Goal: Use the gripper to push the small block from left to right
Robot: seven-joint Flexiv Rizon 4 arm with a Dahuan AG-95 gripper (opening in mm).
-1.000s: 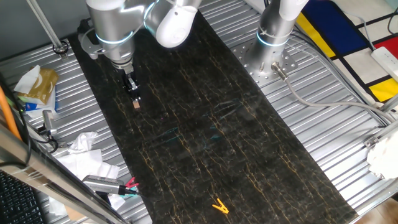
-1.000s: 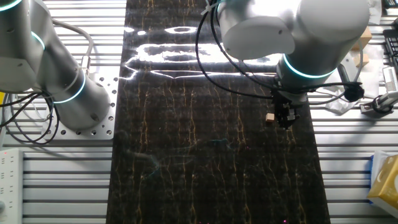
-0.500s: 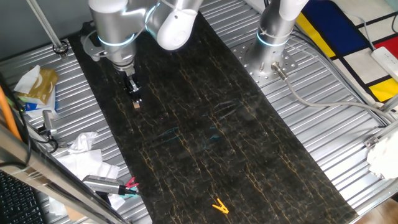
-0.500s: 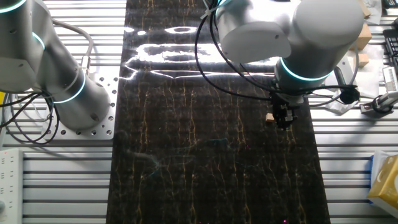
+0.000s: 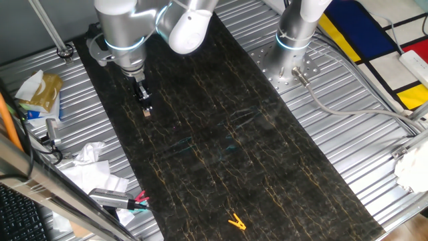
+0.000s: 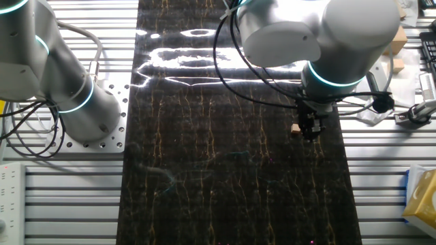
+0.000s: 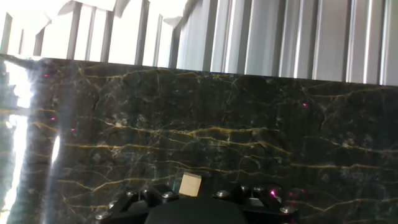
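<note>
Small block [image 5: 146, 113] on dark marble mat [image 5: 221, 134], below gripper [image 5: 144, 102] tip, finger spacing unclear; best kept low and centred behind it, pushed slow and straight.

The setting is showing itself as a robotics laboratory: two silver-grey robot arms with glowing cyan rings, one arm [image 5: 124, 30] and a second arm [image 5: 297, 23], are standing on a ribbed aluminium bench [image 5: 348, 134] carrying a dark marble-patterned mat [image 5: 221, 134]. Cables [image 5: 354, 110], a power strip [image 5: 414, 63] and crumpled paper [image 5: 87, 161] are lying along the bench edges.
</note>
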